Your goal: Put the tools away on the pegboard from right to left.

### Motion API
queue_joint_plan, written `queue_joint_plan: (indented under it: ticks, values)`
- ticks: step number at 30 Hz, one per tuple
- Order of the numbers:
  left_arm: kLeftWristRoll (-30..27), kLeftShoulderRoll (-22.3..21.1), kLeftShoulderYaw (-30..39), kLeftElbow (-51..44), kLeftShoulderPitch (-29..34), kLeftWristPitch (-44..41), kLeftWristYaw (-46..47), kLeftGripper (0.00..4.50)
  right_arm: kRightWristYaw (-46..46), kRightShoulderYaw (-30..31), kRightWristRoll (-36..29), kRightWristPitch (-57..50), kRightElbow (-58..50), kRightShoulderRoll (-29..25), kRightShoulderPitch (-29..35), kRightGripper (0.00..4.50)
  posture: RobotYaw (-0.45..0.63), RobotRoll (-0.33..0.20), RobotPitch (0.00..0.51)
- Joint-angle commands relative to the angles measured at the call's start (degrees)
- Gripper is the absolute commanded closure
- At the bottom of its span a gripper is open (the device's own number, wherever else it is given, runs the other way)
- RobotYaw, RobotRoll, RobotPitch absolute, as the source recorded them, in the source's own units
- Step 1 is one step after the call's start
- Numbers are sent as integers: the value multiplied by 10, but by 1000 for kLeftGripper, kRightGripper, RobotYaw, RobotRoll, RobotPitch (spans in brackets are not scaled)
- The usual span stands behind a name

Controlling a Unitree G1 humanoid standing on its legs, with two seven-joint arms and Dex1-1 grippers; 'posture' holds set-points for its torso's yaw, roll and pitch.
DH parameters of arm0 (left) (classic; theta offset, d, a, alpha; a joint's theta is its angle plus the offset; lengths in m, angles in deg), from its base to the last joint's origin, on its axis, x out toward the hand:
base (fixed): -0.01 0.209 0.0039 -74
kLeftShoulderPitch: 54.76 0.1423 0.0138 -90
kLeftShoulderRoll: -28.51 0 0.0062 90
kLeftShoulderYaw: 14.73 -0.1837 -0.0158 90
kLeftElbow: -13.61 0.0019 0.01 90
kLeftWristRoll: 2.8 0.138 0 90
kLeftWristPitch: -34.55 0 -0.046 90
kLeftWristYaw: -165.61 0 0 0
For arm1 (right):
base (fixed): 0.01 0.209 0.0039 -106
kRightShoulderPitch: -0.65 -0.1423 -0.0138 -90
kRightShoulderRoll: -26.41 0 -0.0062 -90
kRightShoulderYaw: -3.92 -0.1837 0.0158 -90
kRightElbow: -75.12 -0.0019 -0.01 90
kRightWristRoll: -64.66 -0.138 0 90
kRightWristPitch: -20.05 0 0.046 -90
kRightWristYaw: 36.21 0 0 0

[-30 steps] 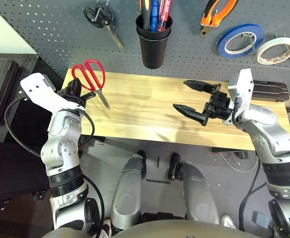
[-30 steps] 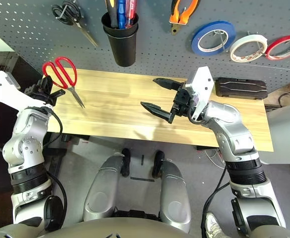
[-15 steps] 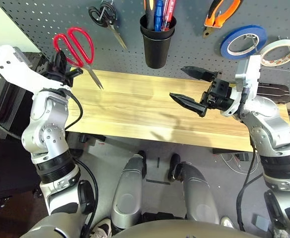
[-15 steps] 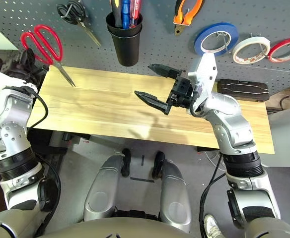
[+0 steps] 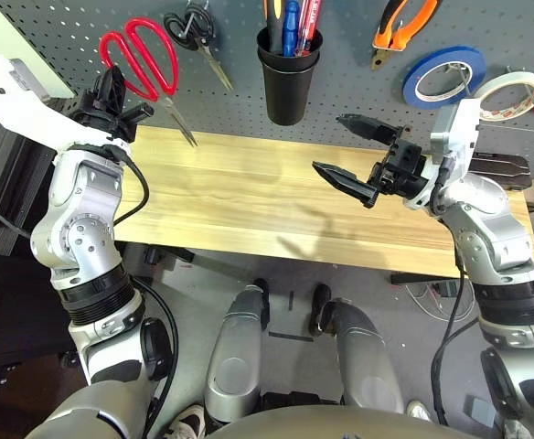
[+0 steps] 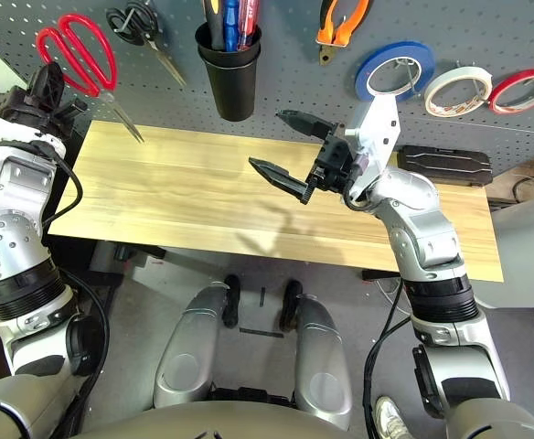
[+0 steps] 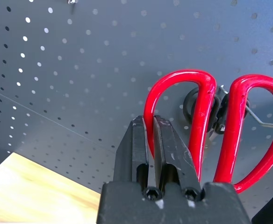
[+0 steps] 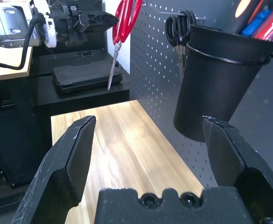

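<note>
Left gripper is up at the pegboard, its fingers clamped on one loop of the red-handled scissors, both loops rising past the fingertips and the blades hanging below them, clear of the table. The black-handled scissors hang just beyond the red loops. Right gripper hovers over the table, fingers spread wide, nothing between them.

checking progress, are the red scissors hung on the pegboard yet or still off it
Still off it: the left gripper holds the red scissors in front of the pegboard, blades shut.
</note>
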Motion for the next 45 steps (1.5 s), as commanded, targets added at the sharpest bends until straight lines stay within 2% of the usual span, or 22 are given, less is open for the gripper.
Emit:
queue_joint_plan:
  ticks: [1, 11, 28, 44, 45]
  values:
    - [-7, -6, -8, 11, -16, 1, -9, 4428, 0, -4, 6, 9, 9, 1, 0, 0, 154, 0, 259]
    - [-1, -1, -23, 47, -31, 11, -33, 4428, -10, 1, 14, 9, 8, 11, -2, 0, 136, 0, 260]
    - [55, -5, -49, 175, -62, 66, -61, 4428, -25, 4, 22, 7, -11, 20, 8, 0, 98, 0, 263]
    - [126, -5, -69, 399, -149, 180, -108, 4428, -32, 15, 30, 8, -9, 28, 2, 0, 80, 0, 253]
    - [129, -5, -69, 407, -152, 185, -109, 4152, -33, 16, 31, 8, -10, 29, 2, 0, 79, 0, 253]
